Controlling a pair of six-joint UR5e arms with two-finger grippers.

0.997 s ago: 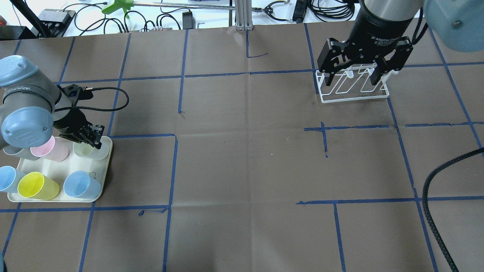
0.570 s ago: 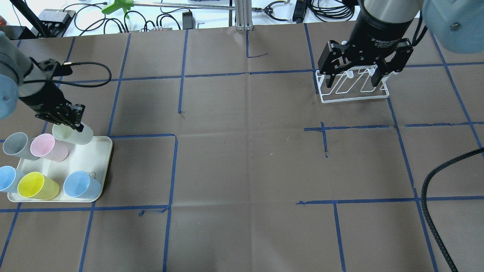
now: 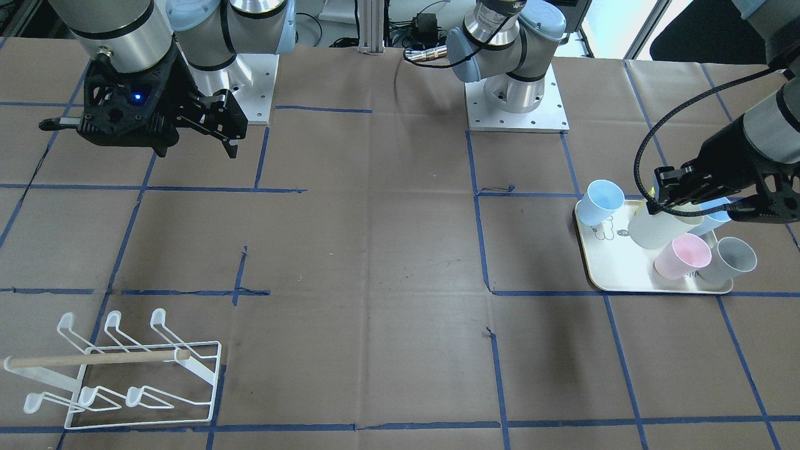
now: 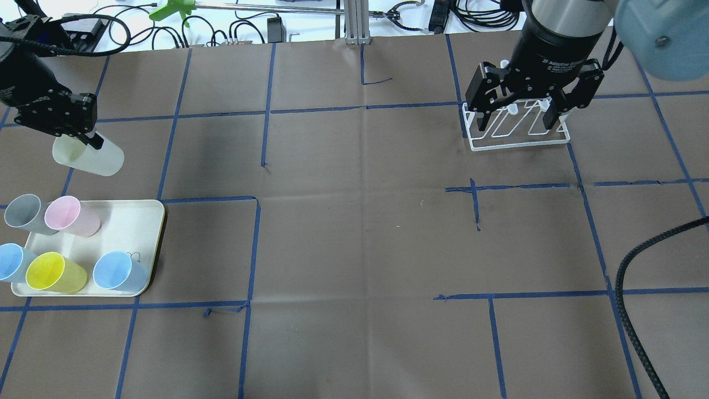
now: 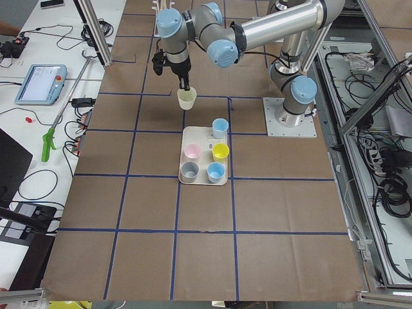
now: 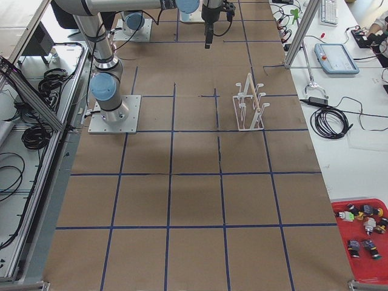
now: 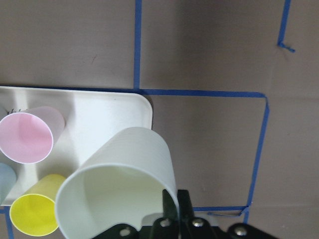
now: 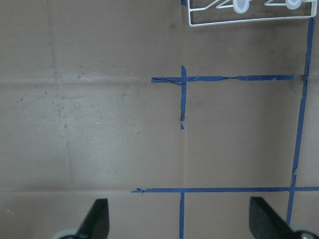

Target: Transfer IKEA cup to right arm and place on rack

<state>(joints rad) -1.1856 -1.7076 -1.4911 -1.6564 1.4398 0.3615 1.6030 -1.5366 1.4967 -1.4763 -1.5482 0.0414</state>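
Observation:
My left gripper [image 4: 91, 139] is shut on the rim of a pale cream cup [image 4: 88, 156] and holds it tilted in the air, beyond the tray's far edge. The left wrist view shows the cup [image 7: 119, 186] pinched by the closed fingers [image 7: 172, 204], and it also shows in the front view [image 3: 650, 230]. My right gripper [image 4: 516, 117] is open and empty, hovering above the table in front of the white wire rack [image 4: 518, 145]. The rack [image 3: 144, 375] has a wooden dowel [image 3: 94, 359] across it and holds no cups.
The cream tray [image 4: 130, 224] at the left holds a grey cup [image 4: 23, 213], a pink cup [image 4: 69, 216], a yellow cup [image 4: 52, 272] and two blue cups [image 4: 117, 271]. A black cable [image 4: 626, 310] hangs at the right. Cables lie along the far edge.
My left gripper has lifted the cream cup off the tray and carried it up and away toward the far left. The right gripper has hardly moved.

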